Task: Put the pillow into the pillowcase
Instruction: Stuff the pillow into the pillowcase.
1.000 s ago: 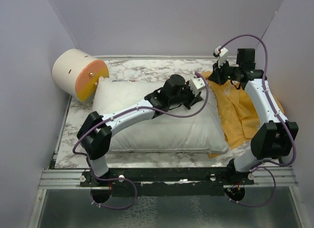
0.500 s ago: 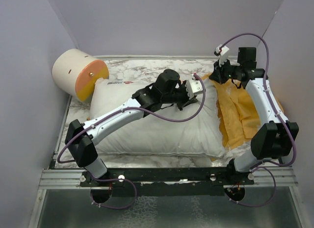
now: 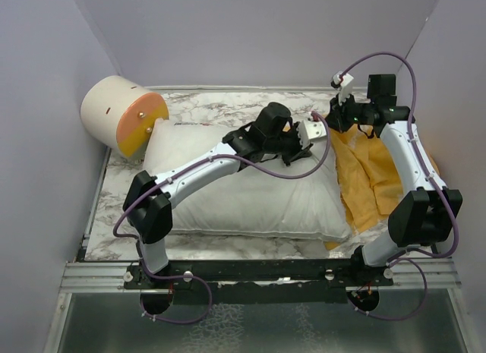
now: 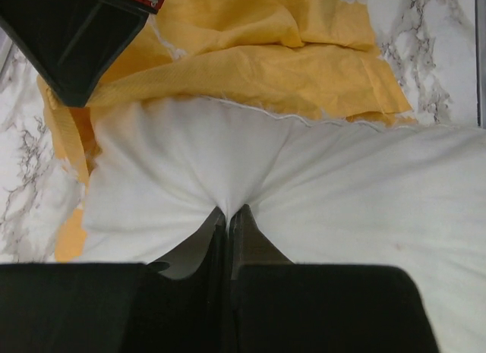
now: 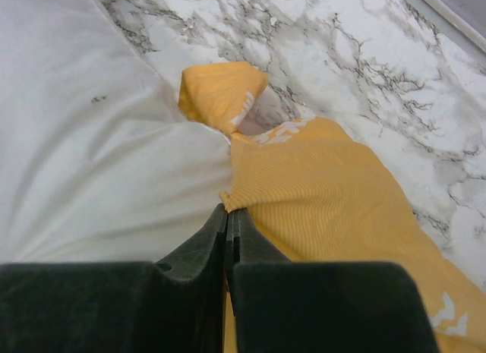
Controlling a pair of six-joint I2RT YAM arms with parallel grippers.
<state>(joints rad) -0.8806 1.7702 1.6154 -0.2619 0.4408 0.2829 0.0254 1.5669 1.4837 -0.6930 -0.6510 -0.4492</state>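
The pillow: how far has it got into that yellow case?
Barely started. Done: the left tool is pinched shut on the pillow near the end facing the case, and the right tool is shut on the pillowcase edge. In hand: that end sits against the case's edge, seemingly ready to feed in. Left: nearly everything, since almost the whole pillow lies outside, uncovered.

Pale lilac walls point(image 3: 258, 34) around a white marble-patterned tabletop point(image 3: 228, 104).

Soft, even, bright light across all my views.
My arms point(image 3: 205, 167) lay only faint shadows on the pillow point(image 3: 250, 205); the wrist views render it sharp, while my left tool point(image 4: 228, 215) and right tool point(image 5: 226, 213) show dark and blurred at the bottom.
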